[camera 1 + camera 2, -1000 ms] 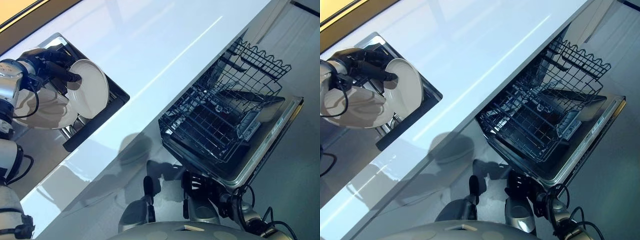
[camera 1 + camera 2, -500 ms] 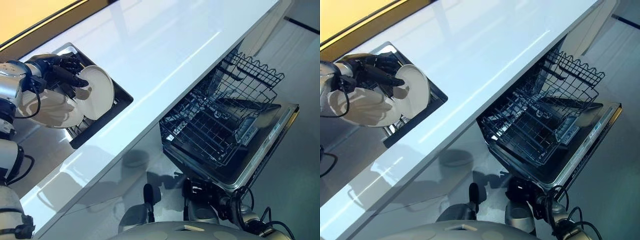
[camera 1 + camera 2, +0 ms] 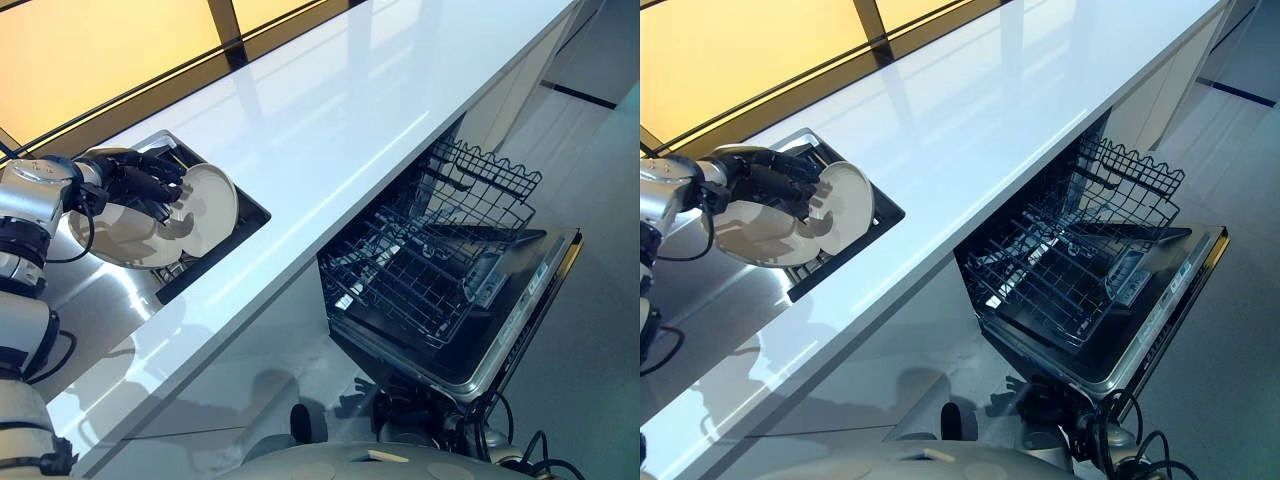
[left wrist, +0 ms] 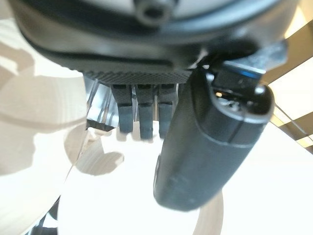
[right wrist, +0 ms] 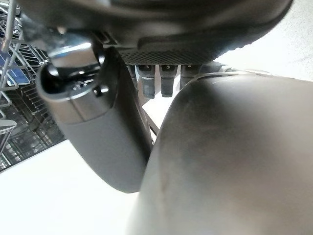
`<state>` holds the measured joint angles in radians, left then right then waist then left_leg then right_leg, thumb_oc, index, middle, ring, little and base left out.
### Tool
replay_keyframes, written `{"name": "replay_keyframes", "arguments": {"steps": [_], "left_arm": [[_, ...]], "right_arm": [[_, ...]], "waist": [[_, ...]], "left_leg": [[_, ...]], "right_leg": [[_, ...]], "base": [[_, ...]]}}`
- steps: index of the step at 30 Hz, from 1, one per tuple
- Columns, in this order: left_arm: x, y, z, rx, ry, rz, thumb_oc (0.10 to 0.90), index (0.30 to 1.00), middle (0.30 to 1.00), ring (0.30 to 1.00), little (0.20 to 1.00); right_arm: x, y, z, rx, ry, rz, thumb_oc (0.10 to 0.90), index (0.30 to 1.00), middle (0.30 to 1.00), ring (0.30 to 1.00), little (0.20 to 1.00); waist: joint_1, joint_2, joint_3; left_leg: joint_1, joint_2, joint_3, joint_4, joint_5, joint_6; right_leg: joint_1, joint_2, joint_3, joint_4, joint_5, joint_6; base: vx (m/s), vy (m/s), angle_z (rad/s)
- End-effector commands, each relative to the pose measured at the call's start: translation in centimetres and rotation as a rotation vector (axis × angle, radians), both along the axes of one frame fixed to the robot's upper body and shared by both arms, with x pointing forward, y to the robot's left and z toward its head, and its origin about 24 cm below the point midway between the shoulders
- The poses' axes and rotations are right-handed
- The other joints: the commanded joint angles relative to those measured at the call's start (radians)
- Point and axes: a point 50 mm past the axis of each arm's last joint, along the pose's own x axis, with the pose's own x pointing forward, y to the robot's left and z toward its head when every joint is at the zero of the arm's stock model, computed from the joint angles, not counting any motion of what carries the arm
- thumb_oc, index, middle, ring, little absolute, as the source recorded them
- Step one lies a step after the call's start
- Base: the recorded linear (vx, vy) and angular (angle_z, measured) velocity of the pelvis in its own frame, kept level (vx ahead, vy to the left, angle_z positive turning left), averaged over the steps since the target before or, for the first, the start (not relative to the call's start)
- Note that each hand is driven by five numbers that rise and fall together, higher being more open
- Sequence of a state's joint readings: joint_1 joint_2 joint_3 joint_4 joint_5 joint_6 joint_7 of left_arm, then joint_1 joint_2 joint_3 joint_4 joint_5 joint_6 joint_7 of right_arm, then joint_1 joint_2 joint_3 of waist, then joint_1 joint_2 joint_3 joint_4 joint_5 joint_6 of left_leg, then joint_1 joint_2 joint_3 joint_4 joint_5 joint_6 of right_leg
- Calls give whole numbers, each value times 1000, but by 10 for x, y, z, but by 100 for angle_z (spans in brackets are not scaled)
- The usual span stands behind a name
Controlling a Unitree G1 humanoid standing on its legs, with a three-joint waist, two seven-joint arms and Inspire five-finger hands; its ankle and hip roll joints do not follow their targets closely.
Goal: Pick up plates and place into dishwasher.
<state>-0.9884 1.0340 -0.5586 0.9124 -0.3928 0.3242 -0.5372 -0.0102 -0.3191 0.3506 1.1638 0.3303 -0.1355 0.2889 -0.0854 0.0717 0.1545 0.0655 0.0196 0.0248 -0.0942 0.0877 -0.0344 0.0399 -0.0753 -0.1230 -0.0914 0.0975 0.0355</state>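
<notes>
Now left hand (image 3: 135, 185) has left plate (image 3: 212, 205) standing as it was.

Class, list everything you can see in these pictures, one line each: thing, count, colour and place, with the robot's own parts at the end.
Plates: at least two, white, at the dark rack set into the counter's left end, one upright.
Dish rack: one, black, recessed in the counter, holding the plates.
Counter: one, glossy white, running across the view.
Dishwasher rack: one, dark wire, pulled out over the open door, no plates in it.
Dishwasher door: one, steel-edged, folded down.
Window band: orange-lit, behind the counter.
Left hand: dark, fingers open, just off the upright plate.
Right hand: dark, beside the dishwasher rack.
</notes>
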Motion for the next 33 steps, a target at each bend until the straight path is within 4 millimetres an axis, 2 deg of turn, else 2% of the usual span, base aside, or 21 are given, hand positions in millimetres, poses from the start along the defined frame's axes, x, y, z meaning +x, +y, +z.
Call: {"name": "replay_keyframes", "arguments": {"steps": [1,2,3,11,17,28,33], "left_arm": [[-2,12,53,3,-193,32,427,580,580,580,527],[-3,13,52,8,-185,35,731,841,841,841,831],[-3,15,50,14,-180,38,800,900,900,900,900],[-7,24,54,44,-213,93,800,900,900,900,900],[-10,32,67,109,-286,168,800,900,900,900,900],[-12,39,67,233,-322,250,800,900,900,900,900],[-12,41,64,230,-323,274,800,900,900,900,900]], "right_arm": [[-29,-11,-4,-35,71,57,800,900,900,900,900],[-30,-12,-4,-36,72,55,800,900,900,900,900],[-31,-12,-4,-36,74,55,800,900,900,900,900],[-33,-13,-4,-36,78,59,800,900,900,900,900],[-35,-13,-4,-33,85,62,800,900,900,900,900],[-36,-16,-3,-33,82,53,800,900,900,900,900],[-32,-17,-1,-32,63,50,800,900,900,900,900]], "waist": [[-6,27,-14],[-6,27,-13],[-7,27,-13],[-13,26,-11],[-15,23,-9],[-26,20,7],[-33,12,29]], "left_leg": [[20,-46,30,7,-55,16],[20,-46,30,7,-54,16],[19,-47,30,7,-53,17],[20,-46,33,7,-53,16],[19,-44,33,7,-52,17],[8,-45,35,7,-49,20],[-4,-41,42,7,-43,20]], "right_leg": [[45,4,10,4,-34,63],[45,4,11,4,-33,62],[45,4,12,4,-34,62],[43,4,14,4,-33,63],[43,4,14,4,-33,62],[29,2,28,4,-28,60],[13,-1,37,6,-22,60]], "base": [[0,0,0],[0,0,0],[0,0,0],[0,0,0],[11,1,-1],[21,10,0],[-13,14,-3]]}}
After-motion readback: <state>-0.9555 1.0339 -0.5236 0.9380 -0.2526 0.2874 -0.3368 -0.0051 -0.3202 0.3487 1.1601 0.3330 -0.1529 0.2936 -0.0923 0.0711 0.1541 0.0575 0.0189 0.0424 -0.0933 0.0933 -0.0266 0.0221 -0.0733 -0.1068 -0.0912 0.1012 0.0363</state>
